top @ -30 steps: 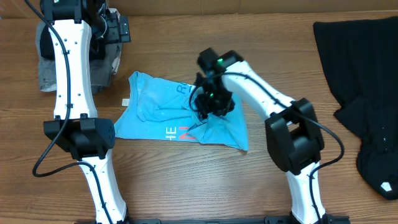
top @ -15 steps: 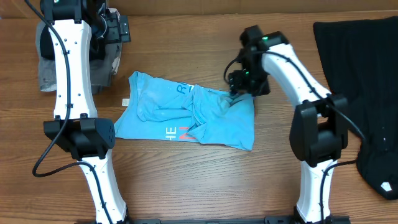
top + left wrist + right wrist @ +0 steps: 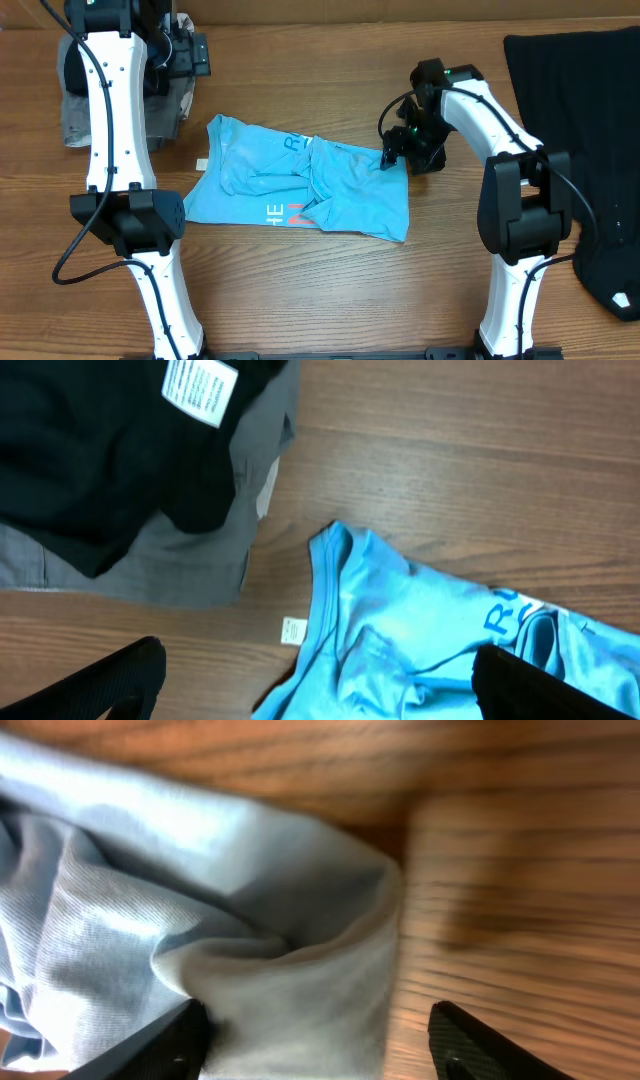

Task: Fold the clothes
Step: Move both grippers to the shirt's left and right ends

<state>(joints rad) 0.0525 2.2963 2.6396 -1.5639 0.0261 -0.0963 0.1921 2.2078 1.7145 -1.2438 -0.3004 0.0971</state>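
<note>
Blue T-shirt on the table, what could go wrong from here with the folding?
The blue T-shirt is bunched and twisted across its middle, so folding it as it lies would likely trap creases. The right hand is open around the shirt's corner, which looks doubled over. Closing there might catch only one layer, or slip off the edge, and the fold could come out lopsided.

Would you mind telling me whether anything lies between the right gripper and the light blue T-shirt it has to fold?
Nothing visible does. The right gripper is at a corner of the light blue T-shirt, and the wrist view shows its cloth directly between the open fingers, with bare wooden table beside.
</note>
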